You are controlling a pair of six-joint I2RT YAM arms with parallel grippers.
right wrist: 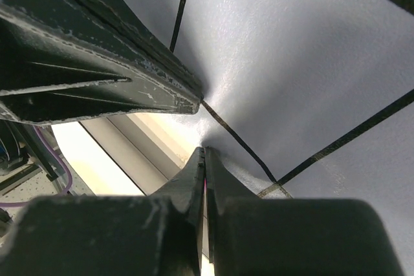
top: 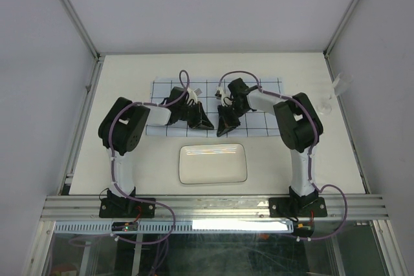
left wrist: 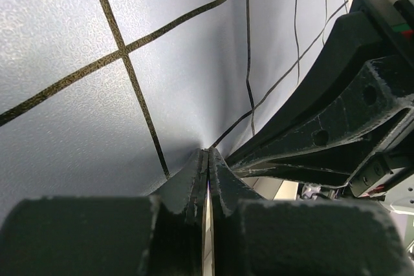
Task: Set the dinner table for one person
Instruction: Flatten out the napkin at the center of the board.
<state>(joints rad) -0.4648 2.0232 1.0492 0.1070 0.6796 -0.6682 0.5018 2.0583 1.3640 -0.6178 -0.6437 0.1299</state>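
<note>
A pale-blue cloth (top: pixel 249 88) with dark grid lines lies on the cream-white dinner table (top: pixel 129 75), behind a white rectangular plate (top: pixel 212 163). Both grippers meet at the middle of the cloth's near edge, close together. My left gripper (top: pixel 206 124) is shut, and in the left wrist view its tips (left wrist: pixel 207 153) pinch the cloth (left wrist: pixel 194 63), which puckers toward them. My right gripper (top: pixel 224 130) is shut on the same edge (right wrist: pixel 204 151), with the cloth (right wrist: pixel 291 63) creased at its tips. Each wrist view shows the other arm's dark fingers (left wrist: pixel 336 127) (right wrist: pixel 97 75) alongside.
A clear glass object (top: pixel 341 84) stands at the table's right edge, with a smaller clear piece (top: pixel 325 105) just in front of it. Aluminium rails (top: pixel 213 206) border the table on the near side and along both sides.
</note>
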